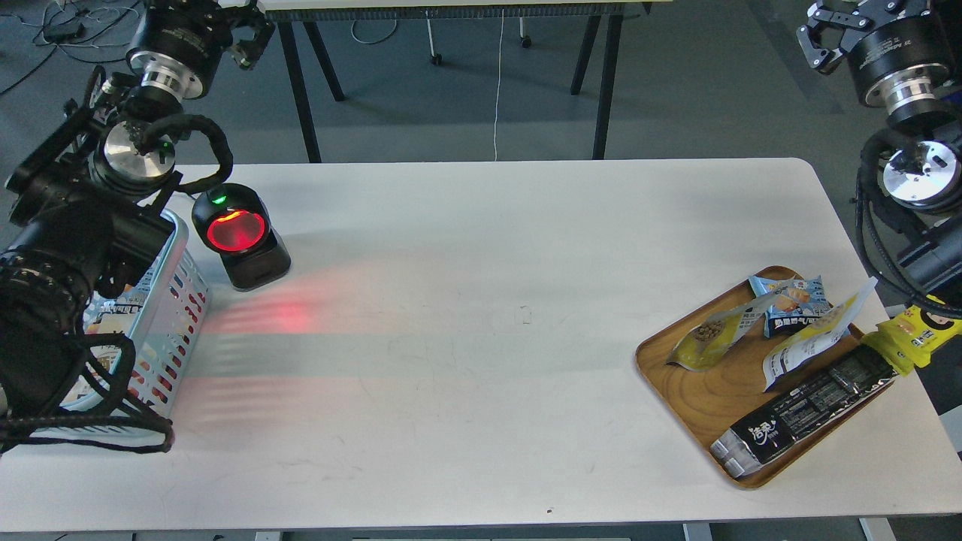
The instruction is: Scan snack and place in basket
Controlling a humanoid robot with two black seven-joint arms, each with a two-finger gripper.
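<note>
Nothing done yet, we judge: the snack (714, 335) lies on the wooden tray (695, 406) at the table's (481, 248) right, unscanned, well apart from scanner (239, 234) and basket (169, 315) at far left; both our jaws raised, empty, spread uncertain—cannot tell.

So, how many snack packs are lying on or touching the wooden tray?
5: yellow snack at left, blue pack at the back, white-and-yellow pouch in the middle, black pack in front, yellow pack off the right edge. More may be hidden.

Snack (710, 340) flat on tray's left; light blue basket (174, 300) far left.
</note>
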